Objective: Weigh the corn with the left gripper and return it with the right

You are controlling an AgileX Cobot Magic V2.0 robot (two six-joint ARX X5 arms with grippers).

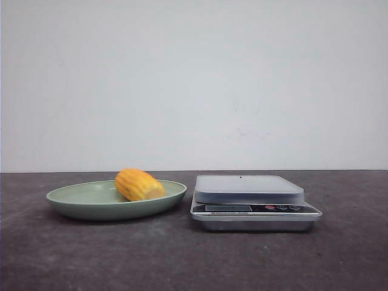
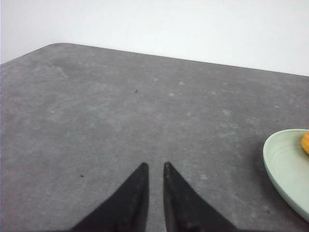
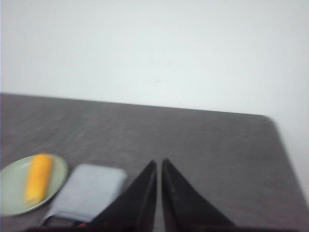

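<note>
The corn [image 1: 139,185], a stubby yellow-orange cob piece, lies on its side in a pale green plate [image 1: 66,203] at the left of the table. A silver kitchen scale [image 1: 248,189] stands right of the plate, its platform bare. Neither gripper shows in the front view. In the left wrist view my left gripper [image 2: 155,165] hangs over bare table, its jaws nearly together and empty; the plate's rim [image 2: 285,159] and a sliver of corn [image 2: 306,143] are off to one side. My right gripper [image 3: 159,162] is shut and empty, with the scale [image 3: 91,186], plate [image 3: 9,193] and corn [image 3: 38,178] beside it.
The dark grey table [image 1: 194,260] ends at a white wall behind. The table's rounded far corners show in both wrist views. The scale's display and buttons [image 1: 282,207] face the front.
</note>
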